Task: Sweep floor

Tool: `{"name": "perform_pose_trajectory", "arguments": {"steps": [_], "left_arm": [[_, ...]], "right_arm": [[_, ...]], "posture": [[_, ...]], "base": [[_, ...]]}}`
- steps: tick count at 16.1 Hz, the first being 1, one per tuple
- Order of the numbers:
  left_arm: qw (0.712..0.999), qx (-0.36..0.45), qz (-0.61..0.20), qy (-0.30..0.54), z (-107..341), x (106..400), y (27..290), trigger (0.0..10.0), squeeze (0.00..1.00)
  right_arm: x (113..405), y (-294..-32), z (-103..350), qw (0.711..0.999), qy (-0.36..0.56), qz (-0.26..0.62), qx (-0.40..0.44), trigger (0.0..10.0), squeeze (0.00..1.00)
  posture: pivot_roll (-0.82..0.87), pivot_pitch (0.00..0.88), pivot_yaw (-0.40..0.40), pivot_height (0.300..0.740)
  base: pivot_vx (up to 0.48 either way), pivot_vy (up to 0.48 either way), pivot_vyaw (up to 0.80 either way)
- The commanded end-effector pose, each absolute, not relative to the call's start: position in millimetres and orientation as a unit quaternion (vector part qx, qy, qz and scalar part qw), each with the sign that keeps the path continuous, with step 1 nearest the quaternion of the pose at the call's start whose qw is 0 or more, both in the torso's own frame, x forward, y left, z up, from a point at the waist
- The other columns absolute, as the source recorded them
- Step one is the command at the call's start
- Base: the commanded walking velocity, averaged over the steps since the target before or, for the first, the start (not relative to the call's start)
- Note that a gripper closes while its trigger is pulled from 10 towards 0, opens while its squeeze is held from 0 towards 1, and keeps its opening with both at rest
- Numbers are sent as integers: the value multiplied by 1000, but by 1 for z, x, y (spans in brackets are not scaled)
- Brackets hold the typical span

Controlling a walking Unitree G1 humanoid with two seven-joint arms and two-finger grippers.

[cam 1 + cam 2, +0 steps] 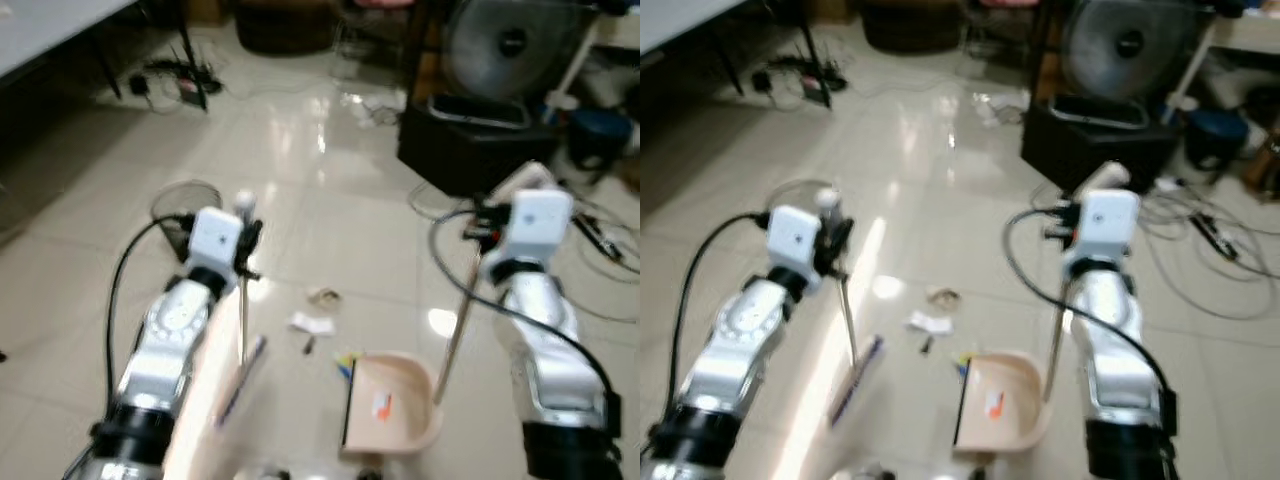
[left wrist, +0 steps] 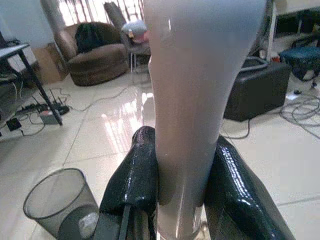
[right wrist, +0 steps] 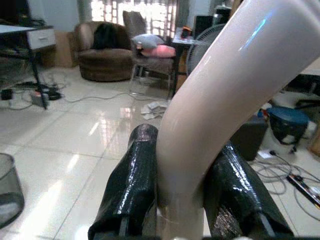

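While both arms stand over the glossy cream tiled floor, this is the layout, placed against the beige plastic dustpan as landmark.

Left gripper: the left gripper has its black fingers clenched on the pale handle of a slim broom, well to the left of the dustpan.

Right gripper: the right gripper grasps the curved cream handle of the dustpan's thin upright pole, above and right of the pan.

Debris: a white paper scrap, a crumpled wrapper and a small dark bit lie just beyond the dustpan's open mouth, between it and the broom.

Handling: both tools look light and stiff; the glossy handles seem slippery, so a firm hold high on each suits them. The paper should slide easily over tile.

Views: the head views show the debris and pan; the left wrist view shows a grey mesh wastebasket and a brown armchair clearly.
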State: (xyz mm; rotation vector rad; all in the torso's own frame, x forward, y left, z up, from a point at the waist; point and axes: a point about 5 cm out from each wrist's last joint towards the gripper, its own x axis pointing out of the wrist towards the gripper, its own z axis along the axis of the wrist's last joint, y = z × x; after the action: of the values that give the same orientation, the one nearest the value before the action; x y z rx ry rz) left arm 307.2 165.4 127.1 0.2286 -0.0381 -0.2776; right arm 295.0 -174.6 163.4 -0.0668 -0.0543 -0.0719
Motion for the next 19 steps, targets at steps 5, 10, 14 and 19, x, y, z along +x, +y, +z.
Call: {"name": "perform_pose_trajectory", "arguments": {"steps": [5, 10, 14, 19], "left_arm": [[983, 109, -143, -45, 141, 310, 166, 10000, 0], [985, 98, -133, -39, 139, 308, 165, 10000, 0], [984, 89, -145, -61, 147, 310, 161, 10000, 0], [983, 99, -140, -60, 148, 311, 164, 10000, 0]], "right_arm": [[294, -174, 173, 998, -45, -31, -16, 10000, 0], [289, -182, 166, 997, -36, -67, -13, 10000, 0], [287, -189, 163, 995, -40, -85, 15, 10000, 0], [289, -190, 163, 995, -43, -84, 23, 10000, 0]], "posture": [[11, 89, 40, 740], [9, 94, 48, 740], [12, 85, 61, 740], [26, 76, 38, 740]], "base": [[0, -70, 0], [0, 180, 0], [0, 0, -283], [259, 0, -320]]}}
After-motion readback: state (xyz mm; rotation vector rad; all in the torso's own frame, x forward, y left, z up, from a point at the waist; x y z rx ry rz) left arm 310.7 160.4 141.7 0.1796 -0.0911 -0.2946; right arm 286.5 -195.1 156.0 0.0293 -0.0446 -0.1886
